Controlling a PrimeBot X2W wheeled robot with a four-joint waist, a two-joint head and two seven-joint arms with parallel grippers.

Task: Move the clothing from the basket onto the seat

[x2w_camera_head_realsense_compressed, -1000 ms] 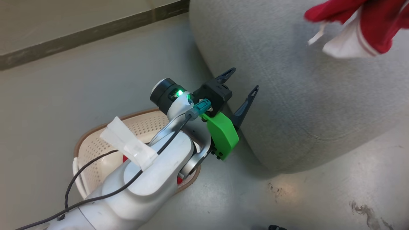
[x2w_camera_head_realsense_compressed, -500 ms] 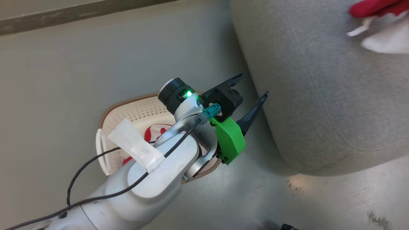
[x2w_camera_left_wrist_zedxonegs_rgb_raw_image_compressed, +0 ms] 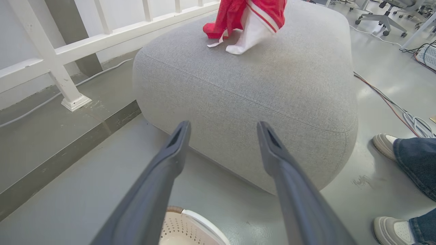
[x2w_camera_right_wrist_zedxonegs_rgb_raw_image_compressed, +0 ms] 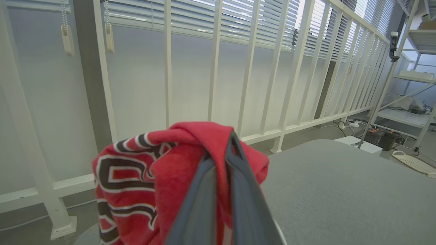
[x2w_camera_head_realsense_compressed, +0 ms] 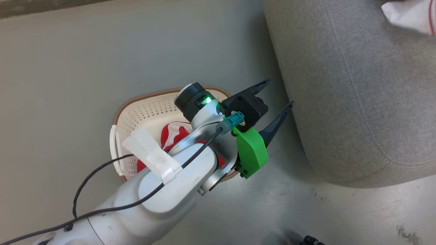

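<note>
Your right wrist view is showing black-and-white lettering on the red jersey (x2w_camera_right_wrist_zedxonegs_rgb_raw_image_compressed: 136, 170) your right gripper (x2w_camera_right_wrist_zedxonegs_rgb_raw_image_compressed: 221, 149) is clamping; the head view is showing a second red-and-white garment (x2w_camera_head_realsense_compressed: 173, 131) lying in the basket (x2w_camera_head_realsense_compressed: 143, 109). The jersey's white end is touching the grey seat (x2w_camera_head_realsense_compressed: 357, 102). Your left gripper (x2w_camera_head_realsense_compressed: 279, 92), fingers spread, is hovering over the basket.

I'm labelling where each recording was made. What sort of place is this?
Most likely an office or lab workspace, not a home: wheeled office chairs stand in the background, loose cables trail across the grey floor, and a metal shelving rack stands near the white railing.
</note>
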